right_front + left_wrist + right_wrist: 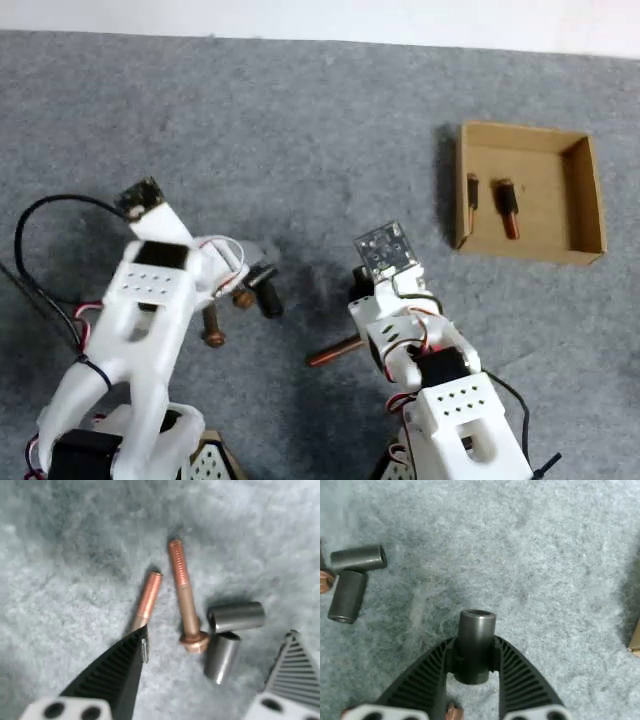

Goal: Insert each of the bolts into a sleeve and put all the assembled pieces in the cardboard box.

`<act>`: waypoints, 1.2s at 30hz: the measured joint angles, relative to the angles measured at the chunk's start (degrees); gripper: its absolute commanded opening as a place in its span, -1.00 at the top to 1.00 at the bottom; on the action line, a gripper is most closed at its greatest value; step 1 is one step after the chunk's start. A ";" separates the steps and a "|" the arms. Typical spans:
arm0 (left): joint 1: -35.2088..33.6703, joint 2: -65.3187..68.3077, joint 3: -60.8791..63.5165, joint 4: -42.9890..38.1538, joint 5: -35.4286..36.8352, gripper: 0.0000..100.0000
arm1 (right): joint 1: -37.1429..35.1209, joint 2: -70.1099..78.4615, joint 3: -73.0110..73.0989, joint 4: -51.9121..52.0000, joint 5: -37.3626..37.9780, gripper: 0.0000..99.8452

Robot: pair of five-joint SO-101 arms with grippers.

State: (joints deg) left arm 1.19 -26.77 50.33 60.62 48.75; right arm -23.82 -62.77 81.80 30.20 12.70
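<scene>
Two copper bolts [186, 595] [146, 600] lie side by side on the grey carpet, with two dark sleeves [236, 617] [221, 656] touching each other beside them. My left gripper [217, 652] hangs open above this cluster, one fingertip [141, 641] over the head end of the outer bolt. My right gripper [474, 667] is shut on a third dark sleeve [476, 640], held with its open end pointing away. In the high view that gripper [360, 290] sits mid-table, and another bolt [335, 351] lies beside the arm. The cardboard box [585, 190] holds two assembled pieces [472, 194] [509, 209].
The box stands at the table's far right, well apart from both arms. Open carpet stretches between the right gripper and the box. A black cable [40, 270] loops at the left arm's side.
</scene>
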 measured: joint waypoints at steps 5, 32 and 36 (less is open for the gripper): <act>5.45 0.00 -0.97 2.99 0.79 0.30 | 0.00 0.00 0.00 0.00 0.00 0.98; 1.14 13.98 -4.48 -3.87 7.21 0.45 | 0.00 0.00 0.00 0.00 0.00 0.98; 0.70 13.98 -4.48 -4.92 8.00 0.45 | 0.00 0.00 0.00 0.00 0.00 0.98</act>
State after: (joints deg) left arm 1.89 -12.79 45.85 55.69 56.75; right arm -23.82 -62.77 81.80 30.20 12.70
